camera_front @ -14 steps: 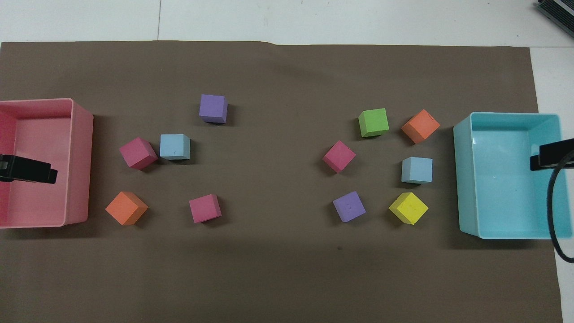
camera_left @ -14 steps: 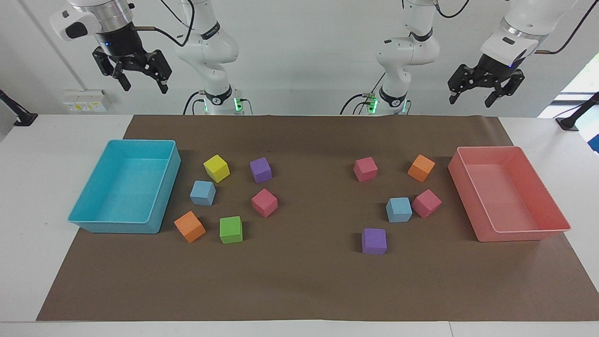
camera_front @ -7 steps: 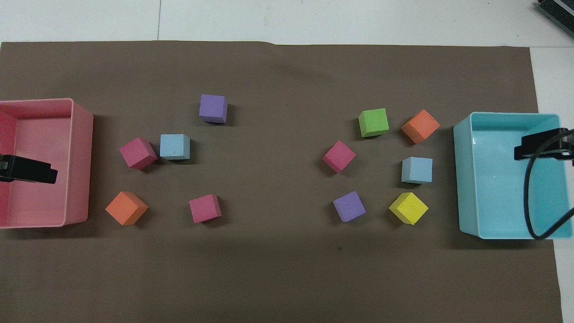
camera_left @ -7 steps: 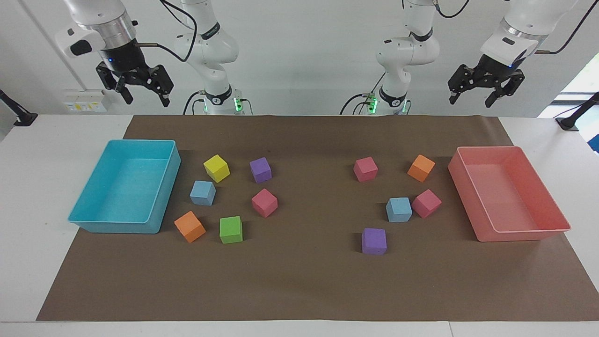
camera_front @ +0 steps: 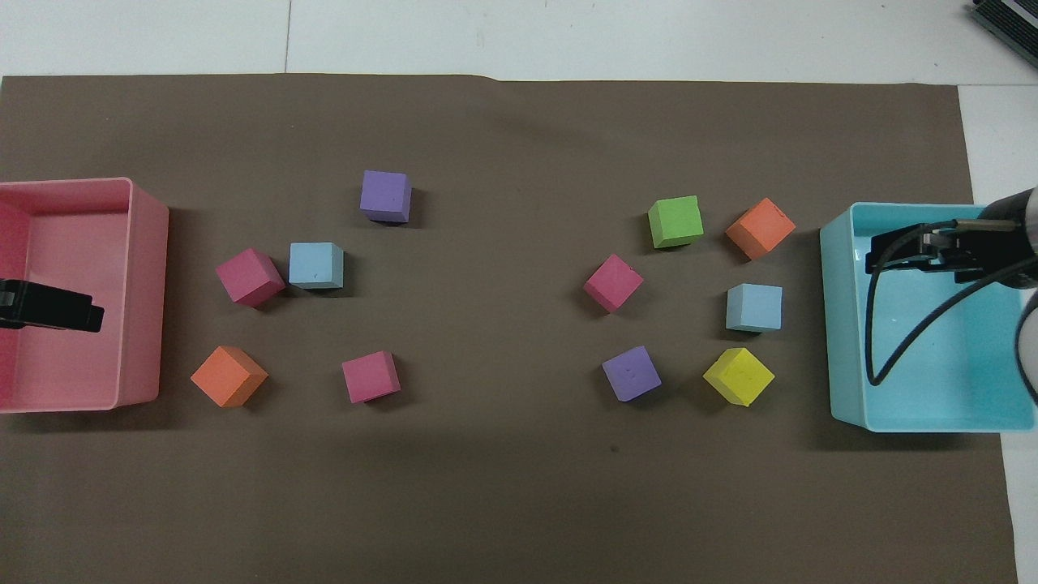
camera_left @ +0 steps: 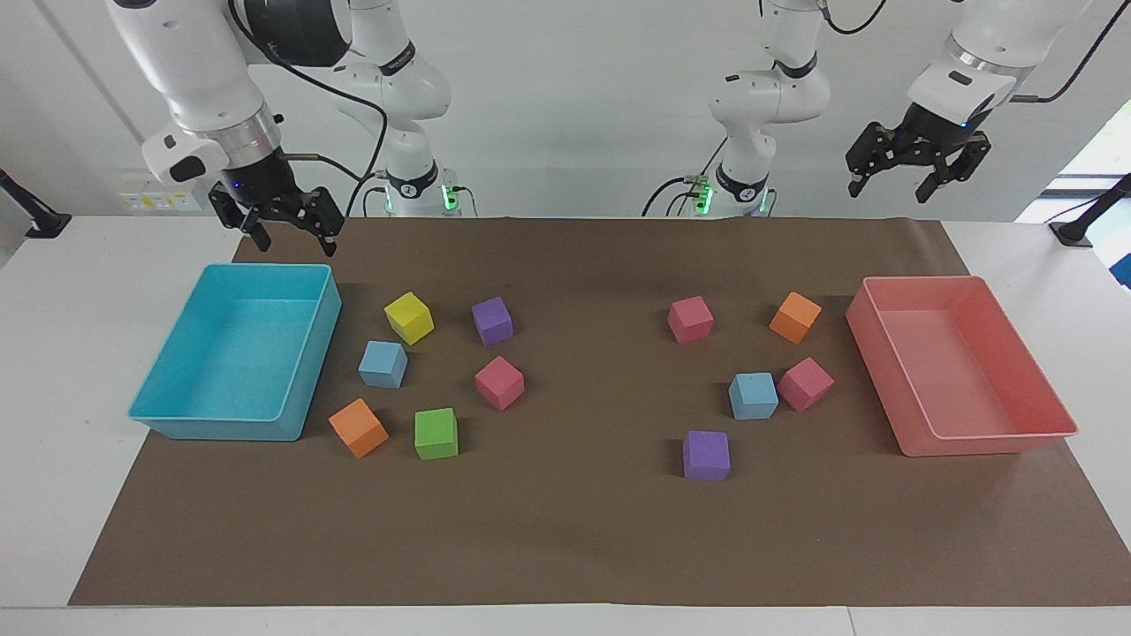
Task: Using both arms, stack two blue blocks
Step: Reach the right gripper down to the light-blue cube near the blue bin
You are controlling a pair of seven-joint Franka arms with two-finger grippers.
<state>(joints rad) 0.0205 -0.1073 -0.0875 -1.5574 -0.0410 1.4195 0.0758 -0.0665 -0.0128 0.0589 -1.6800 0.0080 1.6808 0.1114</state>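
1. Progress: nil; neither cube lifted, no stack formed, whole task outstanding.
2. Right gripper (camera_left: 296,246): raised over the turquoise tray (camera_left: 221,426). Jaws released, spread wide, nothing between them.
3. First blue block (camera_left: 383,364): flat on the brown mat (camera_left: 583,530) at the right arm's end of the bench, just beside the turquoise tray, apart from it. Yellow cube (camera_left: 409,317) close by, nearer the robots; orange cube (camera_left: 358,427) and green cube (camera_left: 436,434) farther from them. Top face clear.
4. Second blue block (camera_left: 753,395): flat on the mat toward the left arm's end, well apart from the first. Pink cube (camera_left: 805,383) hard against one side, touching or nearly so; cannot tell which. Purple cube (camera_left: 706,455) near, farther from the robots.
5. Pink tray (camera_left: 972,442): at the left arm's end of the mat, nothing inside.
6. Left gripper (camera_left: 888,190): high over the pink tray, waiting. Jaws released, holding nothing.
7. Outstanding, by judgement: descent on one blue block, grasp, carry across the mat, square placement on the other, release.
8. Risk, by judgement: crowded side of the second blue block likely to foul a jaw on the pink cube.
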